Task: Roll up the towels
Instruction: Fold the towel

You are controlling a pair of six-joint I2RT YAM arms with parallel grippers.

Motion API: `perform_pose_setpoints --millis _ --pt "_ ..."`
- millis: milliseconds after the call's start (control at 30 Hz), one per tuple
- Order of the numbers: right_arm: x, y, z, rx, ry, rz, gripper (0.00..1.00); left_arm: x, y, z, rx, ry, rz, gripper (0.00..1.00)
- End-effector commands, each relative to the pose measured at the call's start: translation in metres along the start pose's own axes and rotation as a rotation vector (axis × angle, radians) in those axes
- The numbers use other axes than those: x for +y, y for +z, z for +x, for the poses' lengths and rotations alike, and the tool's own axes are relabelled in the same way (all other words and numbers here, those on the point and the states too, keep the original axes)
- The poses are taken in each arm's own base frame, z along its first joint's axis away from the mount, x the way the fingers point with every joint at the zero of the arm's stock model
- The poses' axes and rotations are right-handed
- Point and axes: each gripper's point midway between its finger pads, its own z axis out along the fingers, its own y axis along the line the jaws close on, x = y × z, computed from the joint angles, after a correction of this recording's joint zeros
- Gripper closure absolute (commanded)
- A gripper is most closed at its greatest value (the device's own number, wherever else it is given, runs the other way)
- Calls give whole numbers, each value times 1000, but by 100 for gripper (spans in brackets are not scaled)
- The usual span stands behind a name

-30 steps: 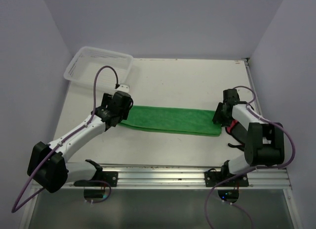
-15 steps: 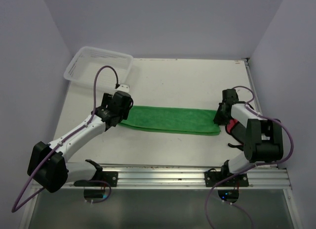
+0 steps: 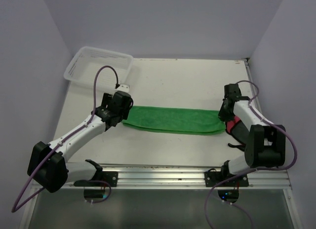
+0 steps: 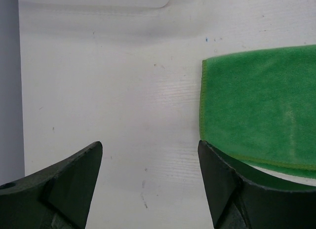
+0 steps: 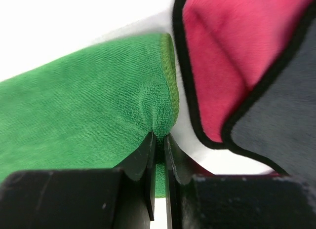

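Right gripper (image 5: 159,139) pinches the green towel (image 3: 173,120) at its right edge; left gripper (image 4: 149,152) gapes wide, empty. The thin pinch could slip, or drag the neighbouring red towel (image 5: 222,56).

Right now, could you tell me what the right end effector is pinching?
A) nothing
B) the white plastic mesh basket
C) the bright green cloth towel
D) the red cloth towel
C: in the right wrist view the right end effector is shut on the puckered edge of the bright green cloth towel.
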Motion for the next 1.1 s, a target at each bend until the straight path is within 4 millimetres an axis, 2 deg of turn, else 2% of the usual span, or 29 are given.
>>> perform_pose_setpoints --millis 0,133,167,333,433,533,567,600,633,667,700,933,967,1000,1067 --pt "-16 -34 -29 -104 -2 82 100 -1 -3 -15 -53 -44 8 18" --pt "-20 -61 -48 -178 4 86 100 -1 -5 -16 -60 -51 15 18" --pt "-14 -68 -47 -184 -25 76 100 -2 -5 -16 -59 -53 17 18" --pt "0 -104 -67 -282 -76 32 100 -1 -8 -18 -69 -59 28 18" --pt "26 -121 -68 -314 -136 -29 100 -2 -9 -19 -75 -63 36 18" --pt "59 -131 -61 -310 -206 -98 100 -2 -10 -19 -78 -65 40 18" --pt "76 -135 -53 -301 -237 -140 100 -2 -11 -20 -81 -67 40 18" --pt "85 -132 -50 -285 -256 -143 100 -2 -11 -20 -81 -67 40 18" --pt "96 -138 -50 -292 -256 -164 100 -1 -11 -20 -83 -69 40 18" --pt "109 -141 -43 -286 -285 -182 100 -1 -12 -21 -85 -71 39 18" --pt "118 -137 -39 -272 -300 -181 100 -1 -12 -20 -85 -71 39 18" --pt "179 -143 -22 -245 -354 -219 100 4 -16 -23 -102 -89 25 17" --pt "189 -147 -14 -242 -384 -224 100 6 -17 -25 -106 -93 20 17" --pt "200 -153 -16 -255 -388 -236 100 7 -19 -26 -114 -99 19 17" --pt "222 -150 -2 -234 -424 -249 100 9 -20 -27 -121 -106 14 17"
